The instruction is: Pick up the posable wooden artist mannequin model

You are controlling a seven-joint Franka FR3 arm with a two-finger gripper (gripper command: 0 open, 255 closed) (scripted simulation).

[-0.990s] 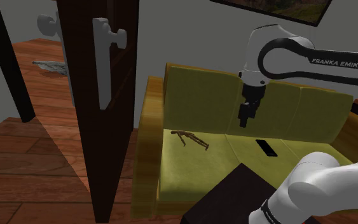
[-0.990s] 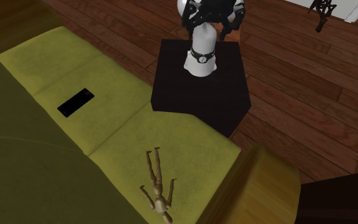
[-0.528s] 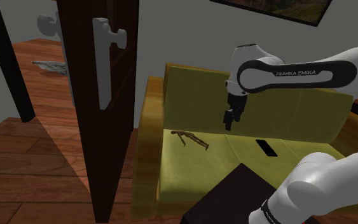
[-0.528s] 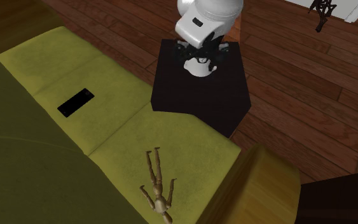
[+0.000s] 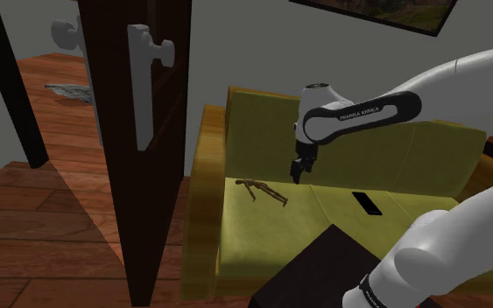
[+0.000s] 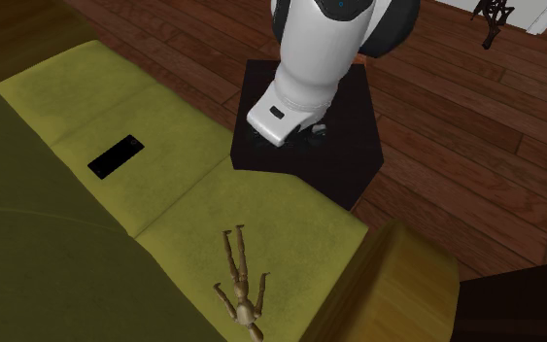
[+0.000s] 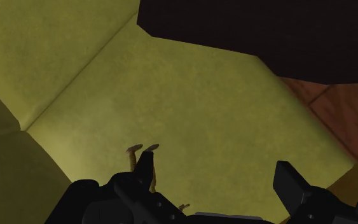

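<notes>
My gripper [image 5: 297,172] hangs with its fingers pointing down over the seat of a yellow-green sofa [image 5: 262,131], well out from the backrest. In the wrist view the gripper [image 7: 217,184] is open: the two black fingers [image 7: 144,167] stand well apart and nothing is clasped between them.

The wooden mannequin [image 5: 262,190] lies flat on the seat cushion at the end of the sofa nearest the armrest. In the shoulder view it is just below my fingertips and a little to that view's left, apart from them. In the second exterior view the mannequin [image 6: 242,287] lies stretched out, arms spread a little from its body, with its legs pointing toward the middle cushion and its head toward the armrest end. In the wrist view I see the mannequin's [image 7: 139,153] two feet poking out just beside one of my fingers; the gripper hides much of the rest of the figure.

A flat black slab [image 5: 369,203] lies on the next cushion along, well apart from the mannequin. My stand [image 6: 339,165], a dark box, sits on the wooden floor [image 5: 43,219] right against the front of the sofa. A dark wooden door [image 5: 161,175] with a grey handle [image 5: 148,44] stands open beside the sofa's armrest
</notes>
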